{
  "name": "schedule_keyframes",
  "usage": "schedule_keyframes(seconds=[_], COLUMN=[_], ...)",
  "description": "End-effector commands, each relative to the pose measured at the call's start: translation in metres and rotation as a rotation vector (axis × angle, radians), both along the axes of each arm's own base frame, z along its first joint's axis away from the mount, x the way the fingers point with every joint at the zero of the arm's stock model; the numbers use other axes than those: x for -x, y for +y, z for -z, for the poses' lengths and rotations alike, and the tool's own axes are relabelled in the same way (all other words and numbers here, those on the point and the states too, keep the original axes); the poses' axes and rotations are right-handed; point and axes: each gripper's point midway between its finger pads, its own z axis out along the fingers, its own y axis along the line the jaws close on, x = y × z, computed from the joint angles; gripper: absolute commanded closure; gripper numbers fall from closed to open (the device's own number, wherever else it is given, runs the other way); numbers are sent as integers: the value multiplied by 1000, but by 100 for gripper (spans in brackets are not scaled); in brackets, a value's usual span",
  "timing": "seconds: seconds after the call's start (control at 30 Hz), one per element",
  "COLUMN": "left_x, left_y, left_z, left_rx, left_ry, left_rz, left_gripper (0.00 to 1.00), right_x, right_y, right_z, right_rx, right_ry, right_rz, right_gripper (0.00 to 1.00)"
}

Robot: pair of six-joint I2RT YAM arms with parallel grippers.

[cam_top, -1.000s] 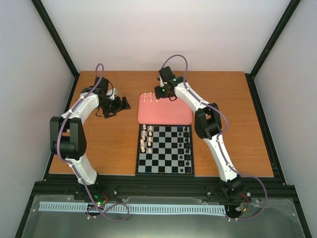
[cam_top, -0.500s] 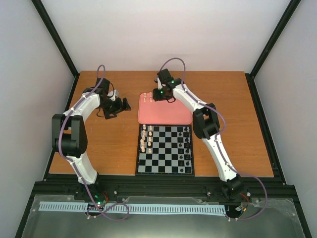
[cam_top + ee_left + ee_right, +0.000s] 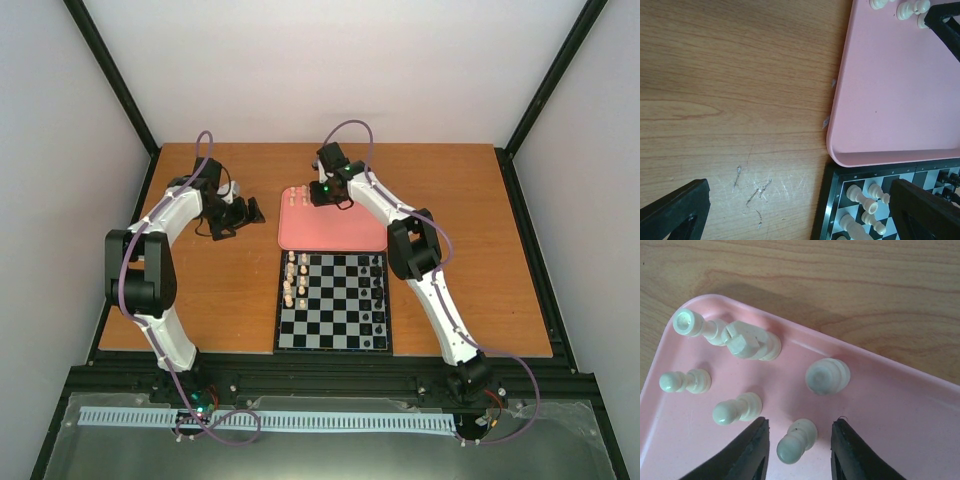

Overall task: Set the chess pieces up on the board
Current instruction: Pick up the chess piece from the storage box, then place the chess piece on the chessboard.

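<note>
Right gripper (image 3: 799,426) stands part open astride one small cream wooden pawn (image 3: 796,441) in the far-left corner of the pink rounded tray (image 3: 900,405), gripping nothing. Recommend centring on the pawn, closing squarely and lifting straight, clear of the neighbouring pieces (image 3: 735,412). The black-and-white chequered board (image 3: 335,335) lies just near of the tray.

The right fingers (image 3: 751,455) run off the wrist view's bottom edge, and from above the chess pieces (image 3: 297,193) on the tray (image 3: 340,235) are too small to tell apart.
</note>
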Motion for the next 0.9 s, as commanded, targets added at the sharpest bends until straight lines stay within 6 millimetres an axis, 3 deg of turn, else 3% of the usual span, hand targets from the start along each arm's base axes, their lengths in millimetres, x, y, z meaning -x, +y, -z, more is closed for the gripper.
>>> schedule_keyframes(seconds=[0.0,0.27,0.37,0.47,0.53,0.63,0.67,0.87], left_x=[-10,-10,-10,-9,-9,-10,-10,-10], left_y=[-1,-1,0,0,1,1,1,1], left_z=[-3,-3,-4,-6,-8,-12,-13,-19], left_rx=[15,16,15,11,10,9,7,8], left_ry=[-22,-21,-24,-28,-34,-43,-45,-57], left_rz=[2,2,1,1,1,0,0,-1], left_gripper=[0,0,0,0,0,0,0,0], right_x=[-3,-1,3,20,39,84,101,217], right_y=[2,-3,-5,-3,3,8,10,8], right_z=[5,-4,-25,-55,-78,-95,-112,-111], right_rx=[6,29,34,53,58,68,59,103], right_ry=[-4,-7,-28,-71,-103,-106,-121,-69], right_rz=[5,14,9,-32,-73,-133,-151,-273], right_gripper=[68,89,93,95,95,95,94,94])
